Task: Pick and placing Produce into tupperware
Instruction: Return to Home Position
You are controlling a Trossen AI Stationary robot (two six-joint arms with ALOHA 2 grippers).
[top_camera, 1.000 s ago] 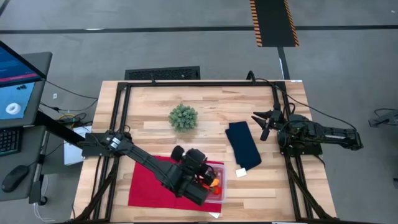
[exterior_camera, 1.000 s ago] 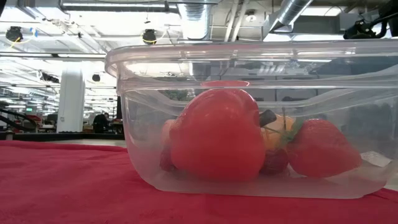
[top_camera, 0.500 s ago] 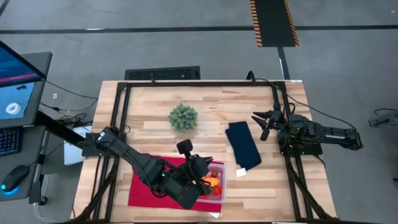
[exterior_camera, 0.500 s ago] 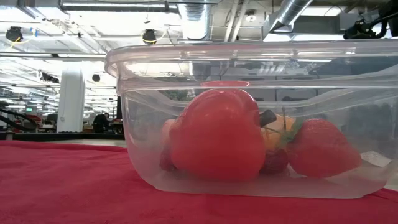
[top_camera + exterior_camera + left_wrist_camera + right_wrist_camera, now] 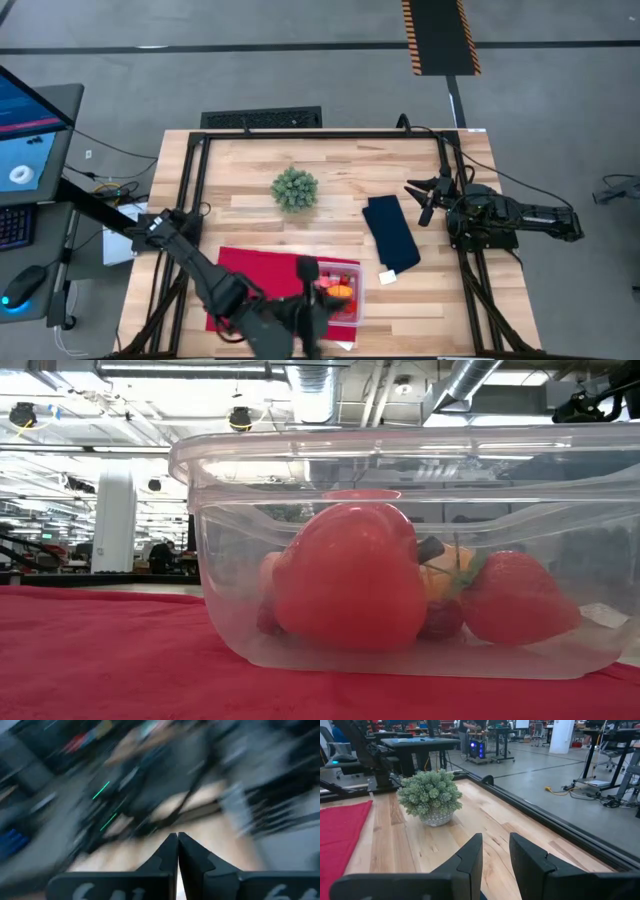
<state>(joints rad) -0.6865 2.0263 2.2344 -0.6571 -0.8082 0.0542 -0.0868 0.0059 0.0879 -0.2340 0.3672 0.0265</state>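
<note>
High view: produce (image 5: 340,292) sits inside the tupperware (image 5: 358,280) on the red cloth (image 5: 250,270), nearest the left gripper (image 5: 177,836), fingers pressed together and empty; right gripper (image 5: 495,837) rests well apart, fingers slightly parted.

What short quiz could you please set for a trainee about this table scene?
1. True or false: the clear, pink-tinted square plastic container holds a red toy strawberry.
2. The container rests on: A a metal tray; B a flat red cloth; C a white plate.
3. Fill in: the left gripper has its dark fingers ____, while the right gripper, off to the container's right, is open.
Key: 1 true; 2 B; 3 shut.
</note>
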